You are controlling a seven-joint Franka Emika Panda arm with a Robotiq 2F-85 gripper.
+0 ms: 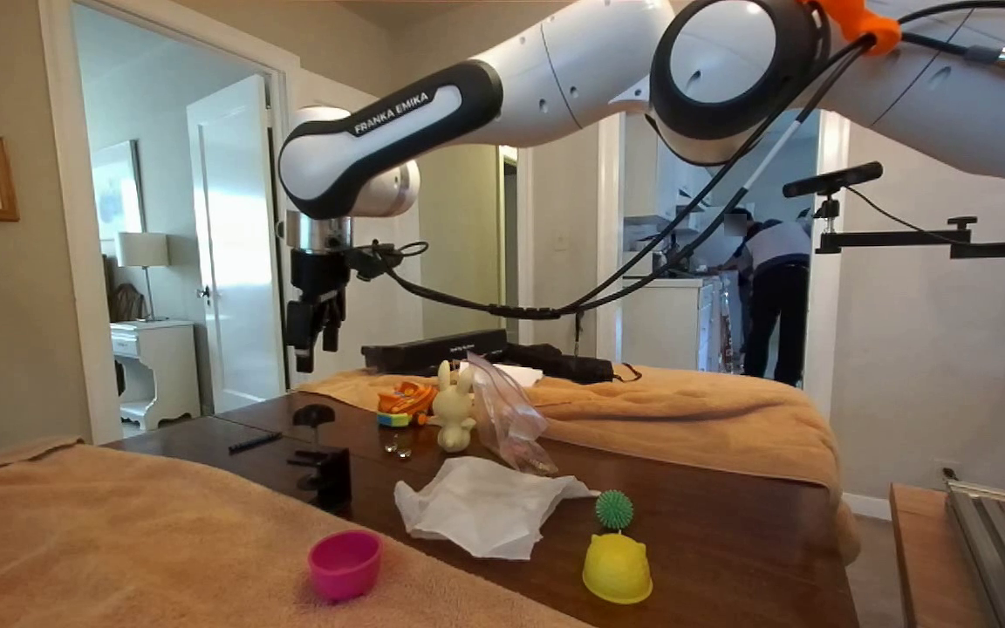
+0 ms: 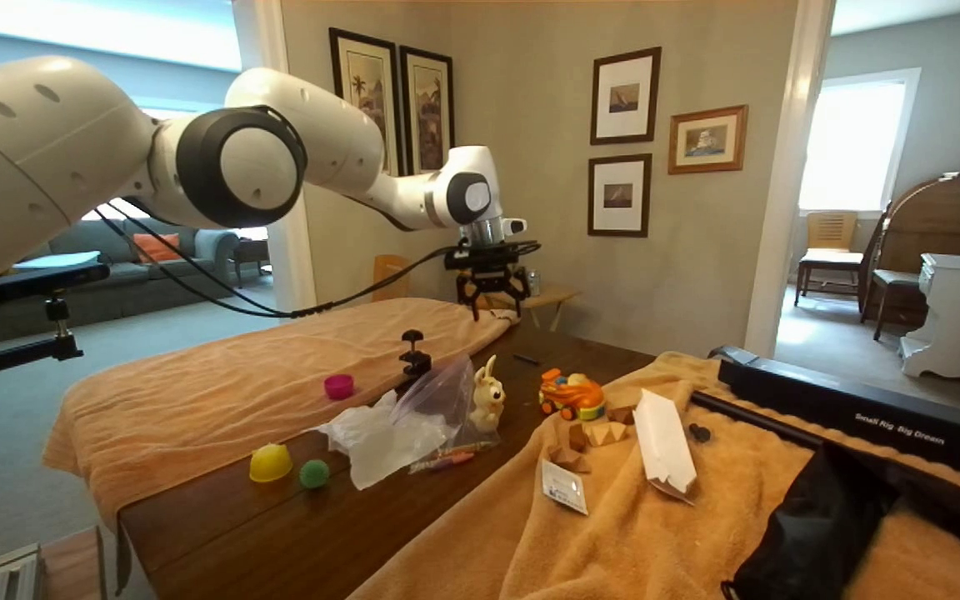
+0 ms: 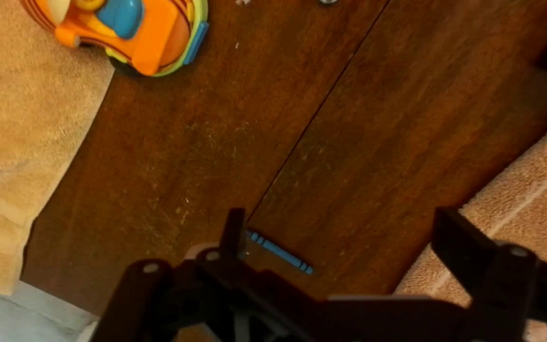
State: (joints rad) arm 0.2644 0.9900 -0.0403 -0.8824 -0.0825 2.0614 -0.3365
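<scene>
My gripper [image 3: 340, 213] hangs above the dark wooden table with its jaws spread wide and nothing between them. Below it a blue crayon [image 3: 280, 251] lies on the wood, close to the left finger in the wrist view. In an exterior view the gripper [image 1: 317, 353] points down well above the far end of the table, and the crayon [image 1: 255, 442] appears as a dark stick. An orange toy vehicle [image 3: 155, 33] shows at the wrist view's upper left, partly over a towel edge. Beside that vehicle [image 2: 572, 394], a cream rabbit figure [image 2: 487, 400] stands upright.
A black clamp [image 1: 328, 475] stands at the table side, near a pink cup [image 1: 344, 565] on an orange towel [image 1: 162, 549]. White paper [image 1: 489, 506], a plastic bag [image 1: 511, 419], a green spiky ball [image 1: 614, 509] and a yellow cup [image 1: 617, 569] lie along the table.
</scene>
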